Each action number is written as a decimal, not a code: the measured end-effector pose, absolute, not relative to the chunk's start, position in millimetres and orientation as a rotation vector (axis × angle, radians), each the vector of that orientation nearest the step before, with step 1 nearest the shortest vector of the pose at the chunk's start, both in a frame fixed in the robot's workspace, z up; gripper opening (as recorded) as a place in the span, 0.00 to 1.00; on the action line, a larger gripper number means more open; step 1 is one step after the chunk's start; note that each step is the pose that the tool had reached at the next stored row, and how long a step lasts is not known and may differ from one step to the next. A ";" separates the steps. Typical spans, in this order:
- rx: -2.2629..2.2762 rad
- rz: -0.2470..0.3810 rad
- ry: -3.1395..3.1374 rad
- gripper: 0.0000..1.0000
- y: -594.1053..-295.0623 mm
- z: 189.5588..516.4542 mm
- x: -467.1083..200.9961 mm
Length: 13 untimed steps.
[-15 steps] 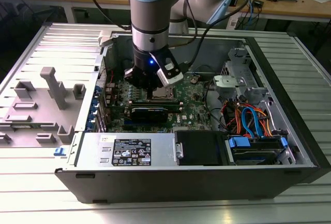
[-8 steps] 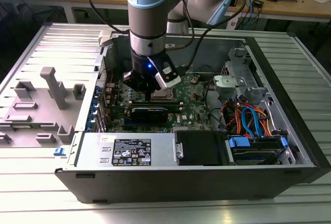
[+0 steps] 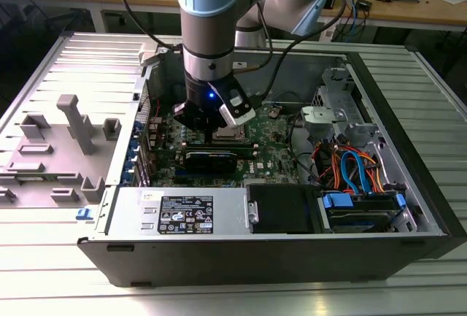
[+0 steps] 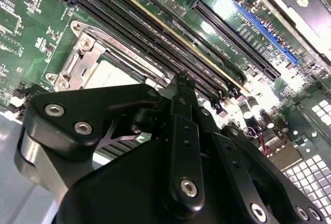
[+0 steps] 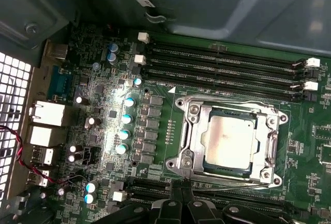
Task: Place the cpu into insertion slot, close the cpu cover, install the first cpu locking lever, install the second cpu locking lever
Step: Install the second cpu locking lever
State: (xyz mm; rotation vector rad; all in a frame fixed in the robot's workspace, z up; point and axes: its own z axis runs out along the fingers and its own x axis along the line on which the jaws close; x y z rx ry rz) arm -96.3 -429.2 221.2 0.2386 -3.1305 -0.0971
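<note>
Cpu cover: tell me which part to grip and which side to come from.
Grip the cpu cover by the thin outer rim of one side rail, coming straight down from above. It lies flat as a frame around the cpu, so probably only its edges offer purchase. In the first wrist view, the rail nearest the pincer looks handiest.

An open black computer case (image 3: 292, 261) lies on its side on a ribbed grey tabletop (image 3: 219, 298). Inside, a green motherboard (image 5: 155, 146) carries long black memory slots (image 5: 222, 63), small capacitors (image 5: 126, 118) and a blue expansion slot (image 4: 253, 19). Orange and blue cables (image 3: 350, 166) bundle near the drive bay. Grey plastic fixtures (image 3: 73, 122) stand on the panel at the exterior view's left.
</note>
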 end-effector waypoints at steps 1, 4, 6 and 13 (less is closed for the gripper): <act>0.239 -0.097 -3.130 0.11 -429.2 220.8 -96.3; 0.238 -0.097 -3.130 0.11 -429.2 220.2 -96.3; 0.239 -0.098 -3.130 0.11 -429.1 219.3 -96.3; 0.242 -0.102 -3.130 0.11 -429.1 216.9 -98.3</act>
